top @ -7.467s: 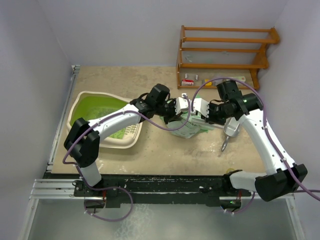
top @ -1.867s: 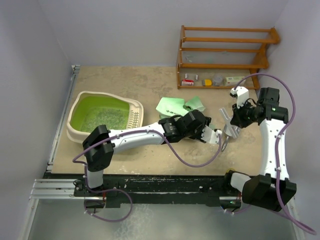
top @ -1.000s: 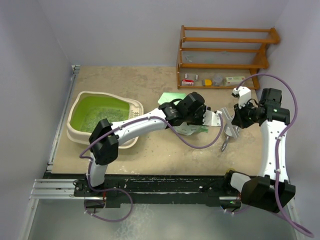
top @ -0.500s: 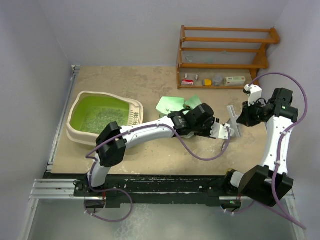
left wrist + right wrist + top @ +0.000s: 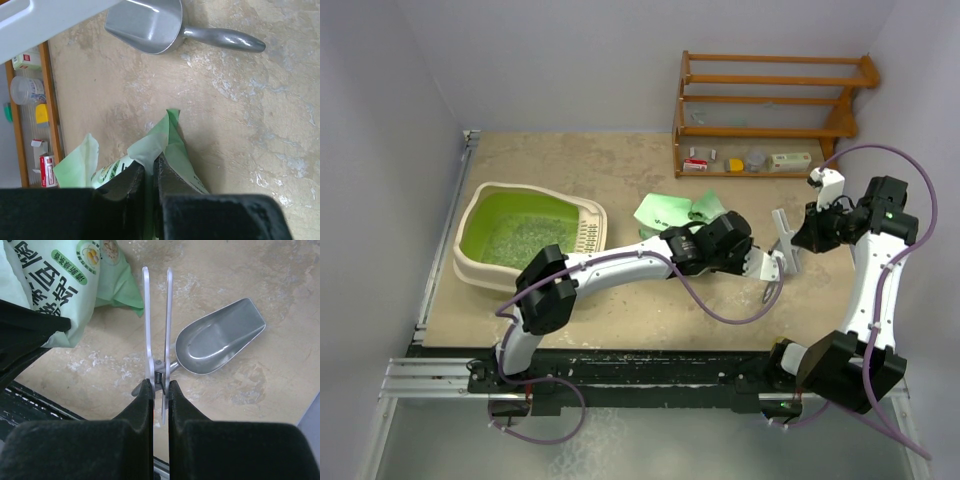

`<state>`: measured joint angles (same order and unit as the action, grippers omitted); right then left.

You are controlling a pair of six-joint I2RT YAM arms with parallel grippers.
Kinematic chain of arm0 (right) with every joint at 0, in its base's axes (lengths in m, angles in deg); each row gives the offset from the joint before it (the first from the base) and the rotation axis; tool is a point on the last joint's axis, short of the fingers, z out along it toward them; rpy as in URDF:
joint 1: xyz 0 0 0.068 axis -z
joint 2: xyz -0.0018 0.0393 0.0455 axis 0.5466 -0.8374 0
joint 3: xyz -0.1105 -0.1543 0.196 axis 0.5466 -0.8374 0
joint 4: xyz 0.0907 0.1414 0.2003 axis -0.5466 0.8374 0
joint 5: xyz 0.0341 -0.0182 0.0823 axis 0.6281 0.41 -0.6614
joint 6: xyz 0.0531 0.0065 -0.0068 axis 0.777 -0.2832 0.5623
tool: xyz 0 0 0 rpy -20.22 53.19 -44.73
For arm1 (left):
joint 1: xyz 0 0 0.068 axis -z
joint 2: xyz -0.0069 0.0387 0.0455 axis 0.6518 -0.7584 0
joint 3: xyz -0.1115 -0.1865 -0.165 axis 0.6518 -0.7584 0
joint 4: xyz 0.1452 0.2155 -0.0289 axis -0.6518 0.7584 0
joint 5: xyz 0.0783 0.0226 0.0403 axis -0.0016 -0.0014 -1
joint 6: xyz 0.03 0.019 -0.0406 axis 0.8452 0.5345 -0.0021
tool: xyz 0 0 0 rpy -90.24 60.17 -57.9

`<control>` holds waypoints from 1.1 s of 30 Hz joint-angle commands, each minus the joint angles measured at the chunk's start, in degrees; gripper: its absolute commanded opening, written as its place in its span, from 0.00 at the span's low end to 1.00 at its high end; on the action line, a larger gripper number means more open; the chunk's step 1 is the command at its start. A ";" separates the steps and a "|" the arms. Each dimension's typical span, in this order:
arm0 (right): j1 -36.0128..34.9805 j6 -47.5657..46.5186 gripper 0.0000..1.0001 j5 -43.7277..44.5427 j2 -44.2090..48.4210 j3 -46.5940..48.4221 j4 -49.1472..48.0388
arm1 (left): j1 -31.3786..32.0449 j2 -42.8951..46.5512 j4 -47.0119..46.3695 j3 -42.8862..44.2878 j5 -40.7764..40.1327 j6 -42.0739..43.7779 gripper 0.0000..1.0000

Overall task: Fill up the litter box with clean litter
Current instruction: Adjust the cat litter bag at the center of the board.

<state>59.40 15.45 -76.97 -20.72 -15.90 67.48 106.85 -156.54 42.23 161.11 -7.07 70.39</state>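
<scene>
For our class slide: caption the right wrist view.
Right gripper shut on a white clip; metal scoop and green printed bag beyond.

- bag [image 5: 172,150]: earlier upright mid-counter between both claws; now still mid-counter, its top held by the left claw.
- left claw [image 5: 148,175]: partly open a second ago; now pinched shut on a fold of the bag.
- left arm [image 5: 620,262]: swung right, over the near right corner of the box [image 5: 463,268]; wrist now close to the scoop [image 5: 150,27].
- right claw [image 5: 160,387]: withdrawn from the bag to the right side of the counter. It carries the clip [image 5: 156,315], which has drifted slightly right over the last two seconds.
</scene>
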 commanded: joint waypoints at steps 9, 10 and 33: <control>0.28 1.48 0.00 -3.55 0.00 5.32 1.48 | -1.01 5.95 -3.32 3.14 -0.37 -6.79 0.70; 0.28 1.74 0.00 -3.66 -0.21 5.66 1.65 | -1.41 7.15 -2.45 3.08 -0.26 -7.20 0.71; -9.30 -19.91 0.00 -1.06 0.22 6.77 20.55 | -10.27 27.12 -4.57 -26.05 9.67 -10.99 0.80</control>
<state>52.77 2.53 -78.61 -25.42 -6.98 83.24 96.67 -128.03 44.90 134.73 -0.55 61.82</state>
